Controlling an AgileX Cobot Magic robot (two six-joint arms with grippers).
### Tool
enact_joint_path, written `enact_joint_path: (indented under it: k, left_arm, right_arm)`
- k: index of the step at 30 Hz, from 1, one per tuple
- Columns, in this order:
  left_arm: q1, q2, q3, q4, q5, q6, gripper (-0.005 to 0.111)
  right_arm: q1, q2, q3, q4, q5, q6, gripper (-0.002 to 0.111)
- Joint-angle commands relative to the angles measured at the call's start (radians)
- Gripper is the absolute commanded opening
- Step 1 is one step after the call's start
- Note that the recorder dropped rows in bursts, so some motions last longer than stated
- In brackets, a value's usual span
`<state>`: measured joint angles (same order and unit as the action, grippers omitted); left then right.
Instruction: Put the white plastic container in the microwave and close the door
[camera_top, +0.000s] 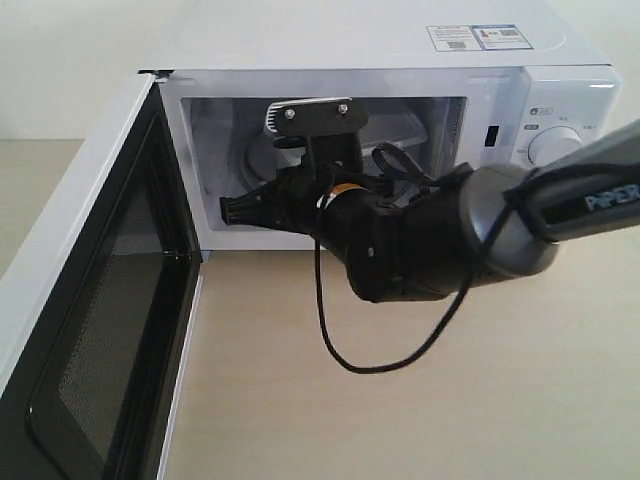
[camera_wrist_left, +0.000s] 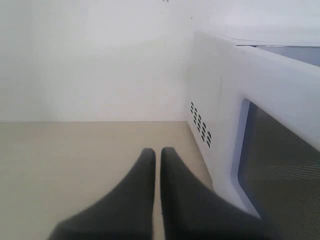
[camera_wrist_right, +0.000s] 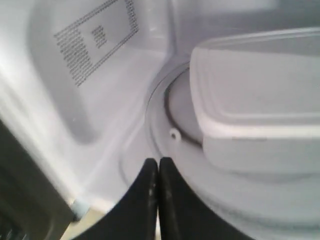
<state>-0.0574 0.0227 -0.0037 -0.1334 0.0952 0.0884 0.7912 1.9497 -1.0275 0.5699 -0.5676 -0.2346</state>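
Container (camera_wrist_right: 250, 100) on turntable (camera_wrist_right: 165, 125), door (camera_top: 90, 300) open; both tools closed, seemingly empty

Right arm (camera_top: 420, 240) blocked most of the microwave (camera_top: 400, 60) cavity; container (camera_wrist_right: 255, 105) ran off frame; door (camera_top: 90, 300) cropped.

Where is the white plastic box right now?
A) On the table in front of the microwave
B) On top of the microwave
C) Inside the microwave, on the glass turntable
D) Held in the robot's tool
C: the white plastic container sits on the turntable inside the microwave, apart from the shut right tool.
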Motion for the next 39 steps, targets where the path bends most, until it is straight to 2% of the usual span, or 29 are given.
enact_joint_path:
  k: [1,2,4,5,7,10,14,16,19,26,29,33,39]
  left_arm:
    - [0.005,-0.006,0.004,0.0,-0.006,-0.011,0.004]
    - [0.005,-0.006,0.004,0.0,-0.006,-0.011,0.004]
    - [0.005,-0.006,0.004,0.0,-0.006,-0.011,0.004]
    - [0.005,-0.006,0.004,0.0,-0.006,-0.011,0.004]
    - [0.005,-0.006,0.004,0.0,-0.006,-0.011,0.004]
    - [0.005,-0.006,0.004,0.0,-0.006,-0.011,0.004]
    - [0.005,-0.006,0.004,0.0,-0.006,-0.011,0.004]
    - [0.005,-0.006,0.004,0.0,-0.006,-0.011,0.004]
    - [0.005,-0.006,0.004,0.0,-0.006,-0.011,0.004]
    - [0.005,-0.006,0.004,0.0,-0.006,-0.011,0.004]
    - [0.005,-0.006,0.004,0.0,-0.006,-0.011,0.004]
    - [0.005,-0.006,0.004,0.0,-0.006,-0.011,0.004]
    - [0.005,-0.006,0.004,0.0,-0.006,-0.011,0.004]
  right_arm:
    - [0.047,-0.146,0.142,0.019,0.033,-0.02,0.0]
    - [0.058,-0.193,0.18,0.027,0.054,-0.02,0.0]
    - [0.064,-0.342,0.258,0.044,0.253,-0.008,0.0]
    - [0.064,-0.429,0.288,0.052,0.438,-0.019,0.0]
    - [0.064,-0.561,0.303,0.052,0.676,-0.029,0.0]
    - [0.064,-0.74,0.303,0.043,0.964,-0.026,0.0]
    - [0.064,-0.845,0.303,0.013,1.256,0.007,0.0]
    - [0.064,-0.86,0.307,-0.081,1.372,0.075,0.0]
    - [0.064,-0.899,0.307,-0.236,1.431,0.224,0.0]
    - [0.066,-1.104,0.309,-0.295,1.489,0.315,0.0]
    - [0.066,-1.175,0.309,-0.356,1.407,0.387,0.0]
    - [0.066,-1.23,0.309,-0.333,1.273,0.404,0.0]
    - [0.066,-1.247,0.309,-0.322,1.211,0.404,0.0]
